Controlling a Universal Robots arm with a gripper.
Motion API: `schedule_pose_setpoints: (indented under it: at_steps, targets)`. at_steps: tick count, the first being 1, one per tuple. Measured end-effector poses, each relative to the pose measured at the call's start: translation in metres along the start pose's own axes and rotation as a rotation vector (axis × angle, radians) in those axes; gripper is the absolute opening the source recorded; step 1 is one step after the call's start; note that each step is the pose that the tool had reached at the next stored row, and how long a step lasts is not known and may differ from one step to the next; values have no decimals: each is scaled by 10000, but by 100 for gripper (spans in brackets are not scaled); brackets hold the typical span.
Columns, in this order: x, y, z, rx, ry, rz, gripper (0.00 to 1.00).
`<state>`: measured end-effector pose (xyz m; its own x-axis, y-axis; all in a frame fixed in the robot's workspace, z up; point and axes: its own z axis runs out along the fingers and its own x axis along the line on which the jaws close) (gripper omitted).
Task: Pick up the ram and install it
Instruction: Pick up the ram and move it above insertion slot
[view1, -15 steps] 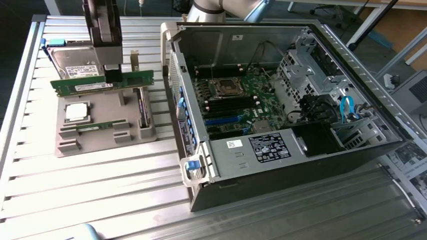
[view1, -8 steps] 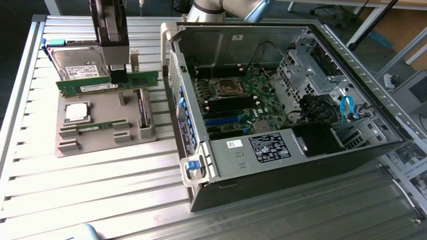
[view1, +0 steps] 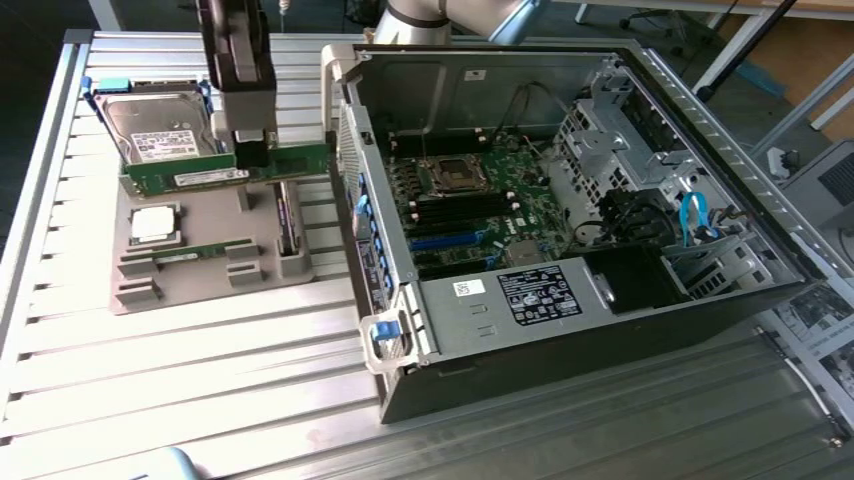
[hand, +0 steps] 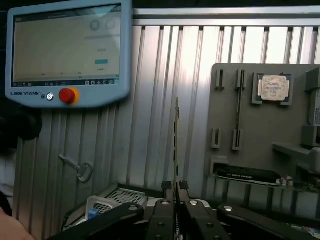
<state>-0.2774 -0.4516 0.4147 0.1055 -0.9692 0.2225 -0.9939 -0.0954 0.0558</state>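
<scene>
One stick, the green ram (view1: 180, 178), hangs in the gripper (view1: 248, 152) in the exterior view. The two fingers are closed on its upper edge near the middle, with the jaws only the board's thickness apart. The ram is held level, raised clear of the grey fixture tray (view1: 200, 285), and it crosses the lower edge of the hard drive (view1: 158, 125) behind it. Its end toward the exterior view's right comes near the wall of the open computer case (view1: 400, 330). That wall stands between the ram and the motherboard (view1: 487, 195) inside. On the tray below sit a square silver CPU (view1: 154, 222) and a dark expansion card (view1: 284, 228) standing on edge. Everything rests on a slatted metal table (view1: 160, 360).

Seen from the wrist view, the gripper (hand: 175, 189) pinches the ram (hand: 176, 145) edge-on, a thin line rising from between the black fingertips. Beyond it are the table's slats (hand: 150, 100), a teach pendant (hand: 67, 50) with a red button (hand: 67, 95), and a key (hand: 77, 169). Off to one side is the fixture tray (hand: 260, 130), carrying the CPU (hand: 273, 88) and the expansion card (hand: 250, 175).
</scene>
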Motion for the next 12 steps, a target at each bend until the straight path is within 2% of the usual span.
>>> schedule_pose_setpoints:
  at_steps: [3,8,12]
  targets:
    - [2,-31,-1,-7,70,2,13]
    - [7,-110,-5,-26,249,9,13]
    - [9,-156,-7,-38,350,11,13]
